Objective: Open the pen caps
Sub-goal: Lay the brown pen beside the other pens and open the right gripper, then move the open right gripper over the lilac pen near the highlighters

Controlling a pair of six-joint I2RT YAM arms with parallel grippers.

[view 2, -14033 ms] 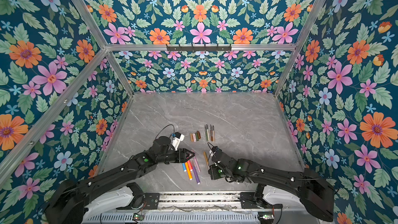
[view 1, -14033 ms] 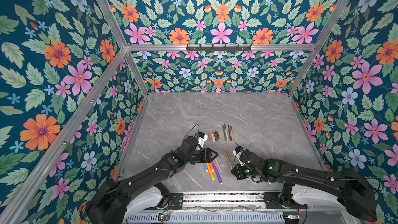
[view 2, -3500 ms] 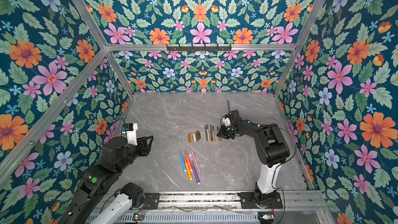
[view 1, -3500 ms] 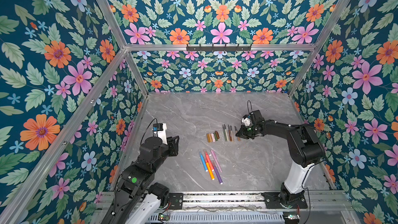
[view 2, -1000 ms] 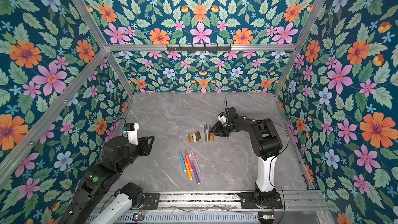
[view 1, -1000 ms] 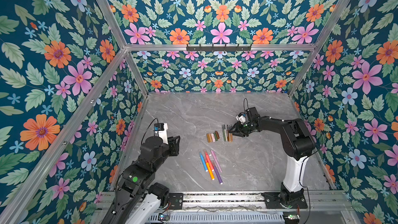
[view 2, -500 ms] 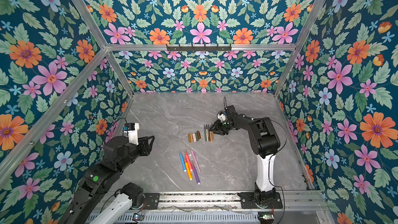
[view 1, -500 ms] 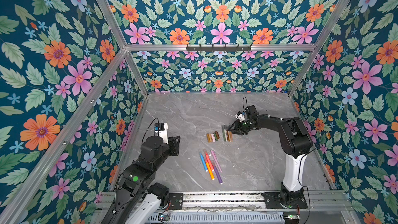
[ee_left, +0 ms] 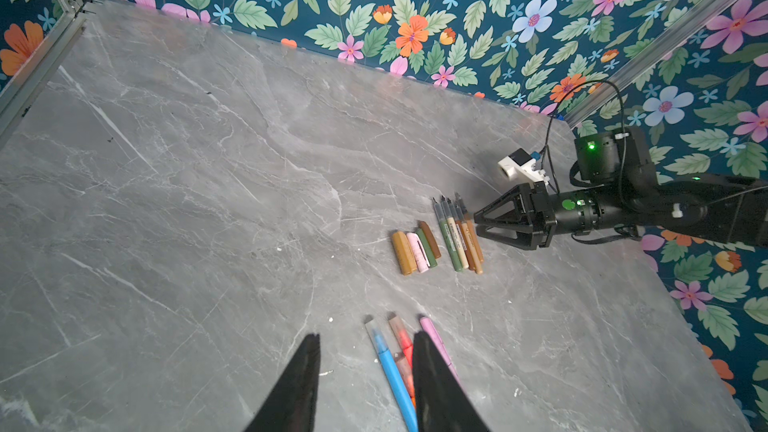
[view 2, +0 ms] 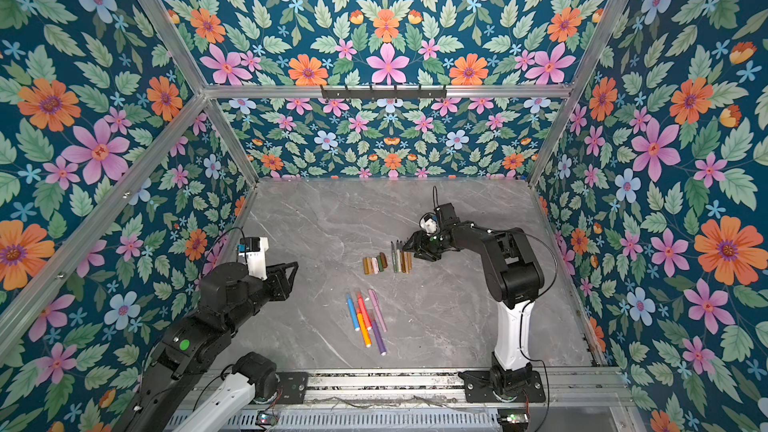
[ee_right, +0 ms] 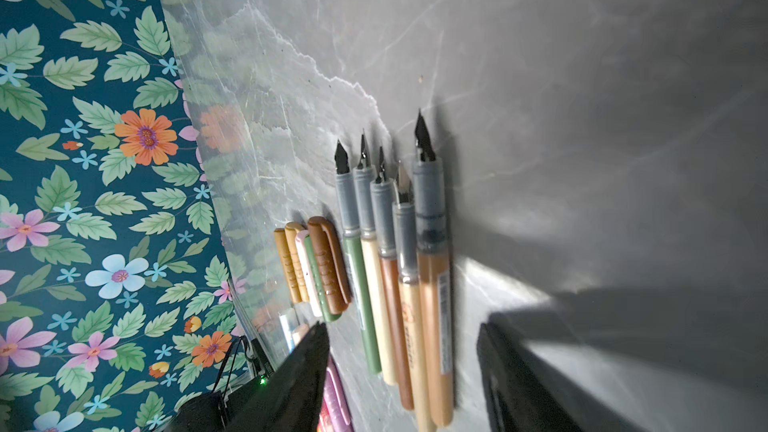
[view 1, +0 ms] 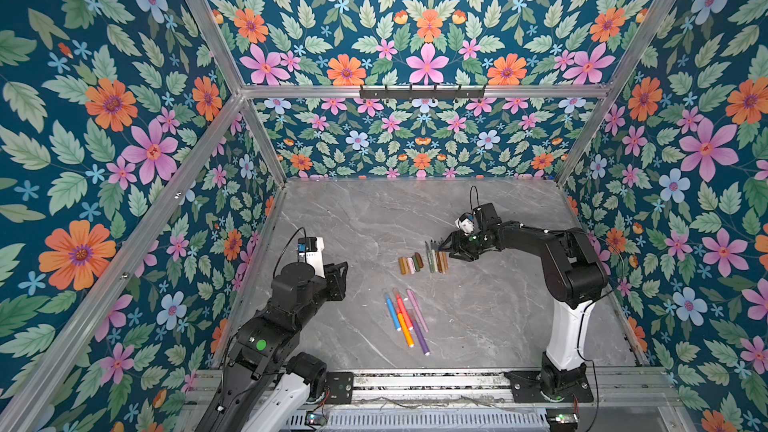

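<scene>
Pen caps [ee_left: 415,251]: five, in tan, pink, olive and brown, lay in a row just left of the uncapped pens [ee_left: 457,239], which lay at the right gripper [ee_left: 476,223] tips. Its jaws stood apart, holding nothing; the left gripper [ee_left: 366,336] was likewise parted and empty. Advised: draw back level and straight, nudging no pen.

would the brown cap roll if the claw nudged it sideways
Probably not far: the brown cap has a raised clip along its side, which should stop a roll. It lies against the olive cap, so a push would likely shift both. Small plastic: probably light.
</scene>
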